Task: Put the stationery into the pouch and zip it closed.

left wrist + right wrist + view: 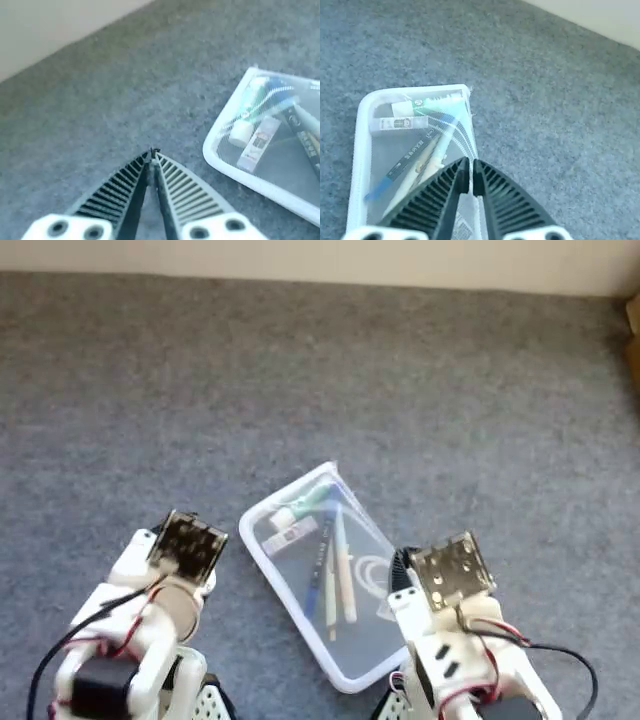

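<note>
A clear pouch [322,570] with a white zip border lies on the grey carpet between the two arms. Inside it I see pens [335,562], a white eraser [283,517] and a small labelled stick. The left wrist view has the pouch [270,145] off to one side of my left gripper [153,156], which is shut and holds nothing, above bare carpet. My right gripper [468,167] is shut and holds nothing, over the pouch [415,150] near its long edge. In the high view the left arm [165,585] stands left of the pouch and the right arm [450,615] right of it.
Grey carpet [320,370] covers the whole surface, with open room beyond the pouch. A pale wall strip [320,258] runs along the far edge. A brown object [634,335] shows at the far right edge.
</note>
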Motion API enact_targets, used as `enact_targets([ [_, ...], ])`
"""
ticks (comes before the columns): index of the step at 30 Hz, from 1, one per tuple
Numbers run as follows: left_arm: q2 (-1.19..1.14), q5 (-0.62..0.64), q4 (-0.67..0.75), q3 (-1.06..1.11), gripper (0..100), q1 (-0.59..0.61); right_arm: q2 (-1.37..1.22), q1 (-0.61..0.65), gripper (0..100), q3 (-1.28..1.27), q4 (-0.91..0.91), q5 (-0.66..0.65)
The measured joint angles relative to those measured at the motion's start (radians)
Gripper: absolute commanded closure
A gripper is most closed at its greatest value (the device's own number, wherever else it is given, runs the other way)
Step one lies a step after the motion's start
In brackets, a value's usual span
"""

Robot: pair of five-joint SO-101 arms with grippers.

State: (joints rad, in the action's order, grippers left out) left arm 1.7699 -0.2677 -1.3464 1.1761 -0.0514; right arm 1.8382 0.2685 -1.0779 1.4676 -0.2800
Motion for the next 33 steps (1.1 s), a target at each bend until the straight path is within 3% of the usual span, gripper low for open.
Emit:
enact_targets([
  [11,-0.003,0.0,0.081,0.31,100,-0.002,-0.005,-0.114,98.6,-0.471,-0.186,0.0],
  [18,-0.003,0.0,0.087,0.47,100,-0.002,0.0,-0.121,98.7,-0.549,-0.213,0.0],
  [30,-0.003,0.0,0.149,0.497,100,-0.002,0.0,-0.121,99.5,-0.569,-0.272,0.003],
  [33,-0.003,0.0,0.149,0.497,100,-0.002,0.0,-0.121,99.5,-0.569,-0.272,0.069],
])
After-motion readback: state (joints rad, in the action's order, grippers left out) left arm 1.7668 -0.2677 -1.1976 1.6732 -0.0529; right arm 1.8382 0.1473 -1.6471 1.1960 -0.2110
